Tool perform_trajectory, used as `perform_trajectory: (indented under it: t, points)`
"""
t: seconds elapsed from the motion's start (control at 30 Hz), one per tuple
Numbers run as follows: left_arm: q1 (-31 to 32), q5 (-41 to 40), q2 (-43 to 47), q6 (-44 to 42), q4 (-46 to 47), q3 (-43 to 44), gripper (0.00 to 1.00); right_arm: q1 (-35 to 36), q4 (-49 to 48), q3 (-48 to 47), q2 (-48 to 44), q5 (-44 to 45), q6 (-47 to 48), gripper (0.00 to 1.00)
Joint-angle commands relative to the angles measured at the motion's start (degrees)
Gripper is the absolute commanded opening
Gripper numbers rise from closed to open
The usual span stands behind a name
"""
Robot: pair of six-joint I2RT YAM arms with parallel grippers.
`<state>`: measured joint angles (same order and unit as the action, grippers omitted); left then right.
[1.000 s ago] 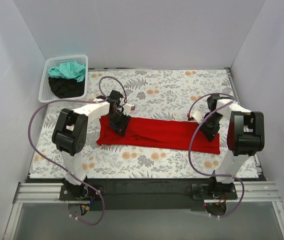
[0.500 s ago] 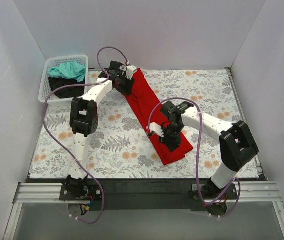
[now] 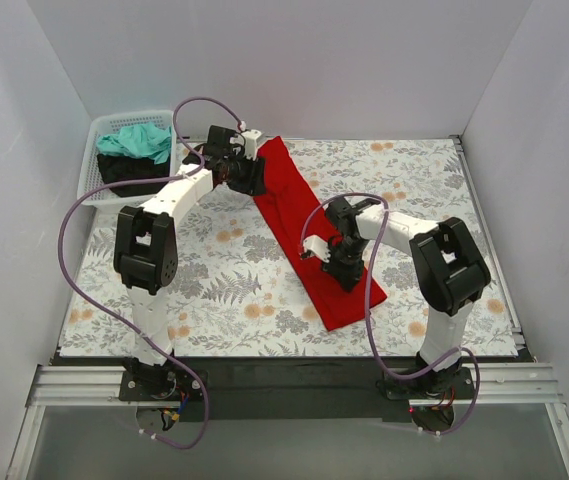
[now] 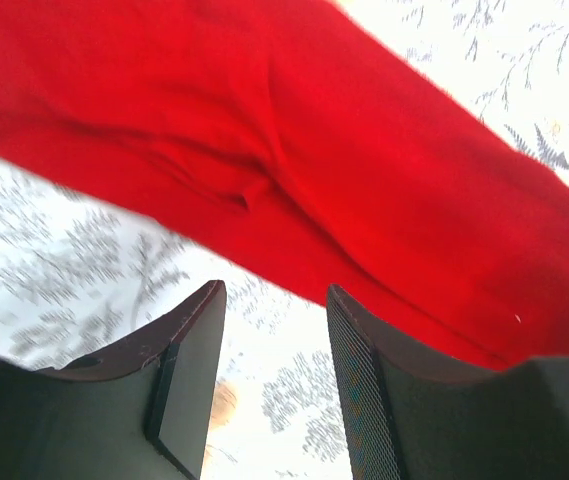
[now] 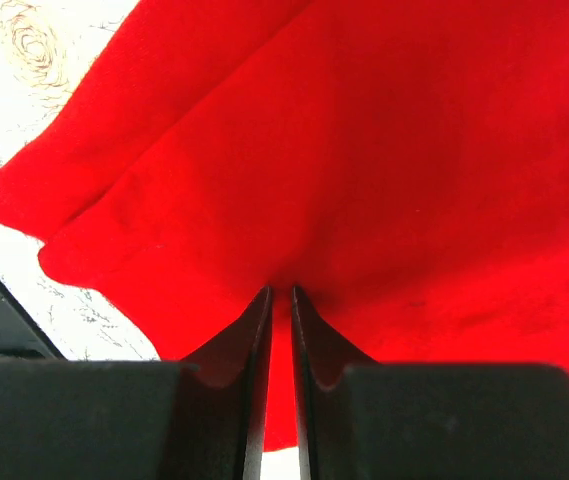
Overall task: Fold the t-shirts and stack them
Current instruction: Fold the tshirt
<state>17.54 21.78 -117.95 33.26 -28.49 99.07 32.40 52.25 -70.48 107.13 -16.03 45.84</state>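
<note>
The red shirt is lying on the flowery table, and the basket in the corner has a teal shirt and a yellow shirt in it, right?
Not quite: there is no yellow shirt. The top external view shows the red shirt lying on the flowery table, and the basket in the corner has a teal shirt and a black shirt in it.
</note>
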Motion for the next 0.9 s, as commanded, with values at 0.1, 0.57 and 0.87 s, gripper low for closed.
perform_trajectory:
  t: [0.1,0.57,0.87]
  points:
    - [-0.3,1.6,2.1,4.0,-3.6,0.2,0.44,7.6,-1.8,4.7,1.0,-6.8,-3.8,0.18]
    - [2.0,8.0,-8.0,6.6,-6.1,1.6,0.43,14.8,-0.4,-10.6,2.9,-23.8,-11.8,0.37]
    - [2.3,4.0,-13.7,7.6,-4.1,5.0,0.39,0.9,-0.5,-27.5,10.8,-19.4,-14.5,0.36]
